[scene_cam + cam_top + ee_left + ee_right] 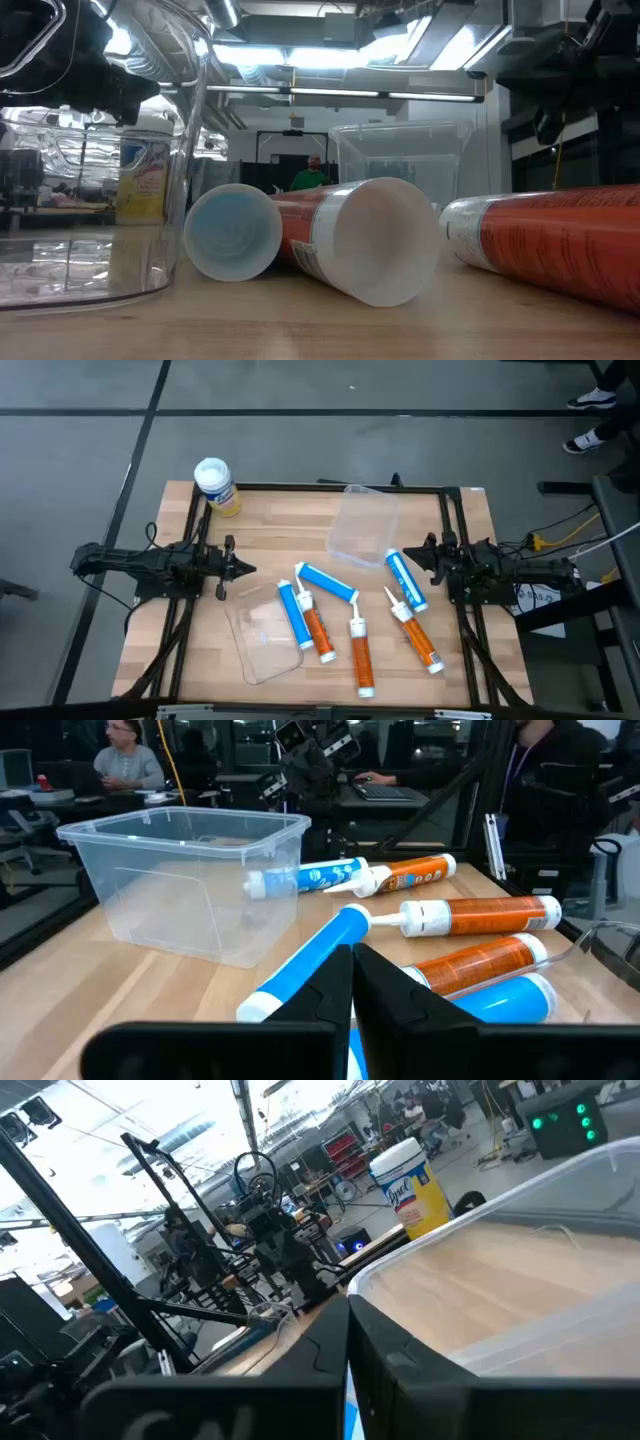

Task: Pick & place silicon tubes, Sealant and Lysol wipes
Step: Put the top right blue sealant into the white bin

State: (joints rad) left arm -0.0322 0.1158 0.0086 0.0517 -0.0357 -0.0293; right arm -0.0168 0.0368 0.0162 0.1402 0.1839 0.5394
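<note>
Three blue tubes [327, 582] and three orange tubes [361, 655] lie on their sides on the wooden table, between my two arms and toward the near edge. The yellow Lysol wipes canister [215, 485] with a white lid stands upright at the far left corner. My left gripper [245, 569] is shut at the table's left, pointing level toward the tubes [300, 970] and holding nothing. At the table's right my right gripper [410, 556] is also shut, over the far end of a blue tube [405, 578]; it holds nothing.
A clear plastic bin [363, 525] stands at the far middle of the table. A second clear bin [262, 635] sits at the near left, beside the tubes. Dark frame rails [190, 540] run along the left and right sides. A person [125, 760] sits beyond the table.
</note>
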